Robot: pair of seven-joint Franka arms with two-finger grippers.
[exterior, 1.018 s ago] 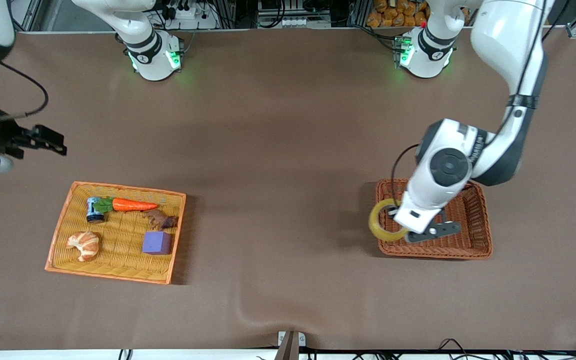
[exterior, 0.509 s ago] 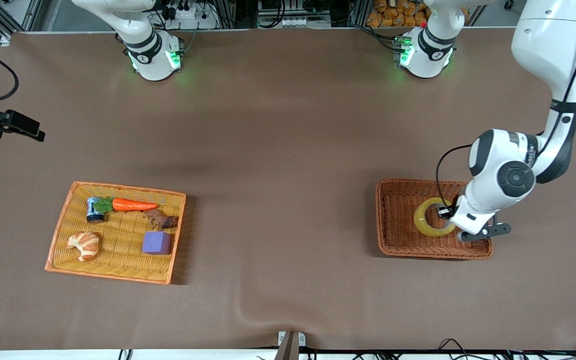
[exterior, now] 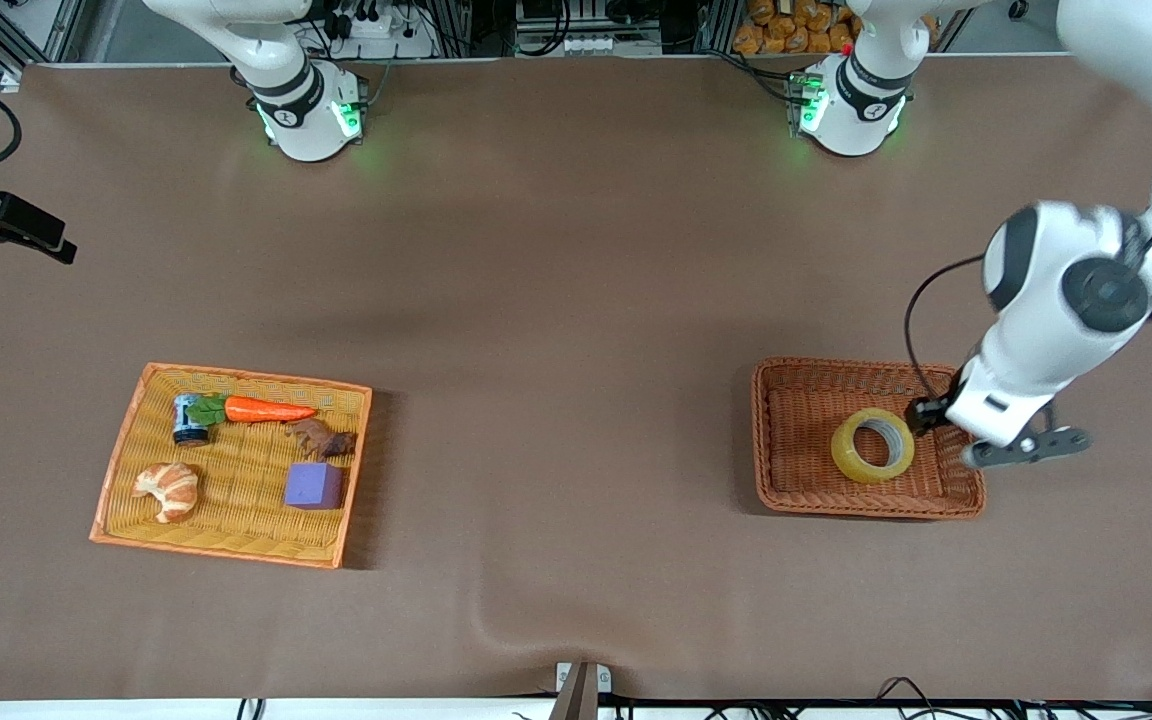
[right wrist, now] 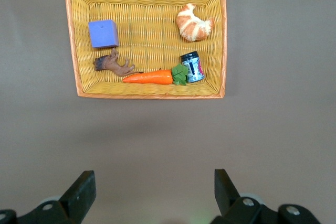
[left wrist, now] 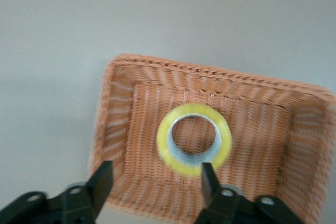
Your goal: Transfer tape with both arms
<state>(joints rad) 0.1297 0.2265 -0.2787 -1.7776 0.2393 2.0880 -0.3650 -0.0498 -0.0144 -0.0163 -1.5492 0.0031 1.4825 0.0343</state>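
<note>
The tape (exterior: 848,455), a yellowish ring with a grey-white core, lies flat in the brown wicker basket (exterior: 762,440) toward the left arm's end of the table. My left gripper (exterior: 1026,447) is open and empty, up over that basket's rim on the side away from the table's middle. In the left wrist view the tape (left wrist: 164,142) lies in the basket (left wrist: 105,103) just past the open gripper (left wrist: 156,169), touching neither finger. My right gripper (exterior: 36,235) hangs open and empty over bare table at the right arm's end (right wrist: 153,177).
An orange-rimmed yellow basket (exterior: 126,450) toward the right arm's end holds a carrot (exterior: 268,409), a can (exterior: 188,420), a croissant (exterior: 168,490), a purple cube (exterior: 313,485) and a brown toy animal (exterior: 321,438). It also shows in the right wrist view (right wrist: 68,40).
My left gripper carried the tape over the brown basket, let it go there, and moved off toward the left arm's end. My right gripper drew back toward the table's edge.
</note>
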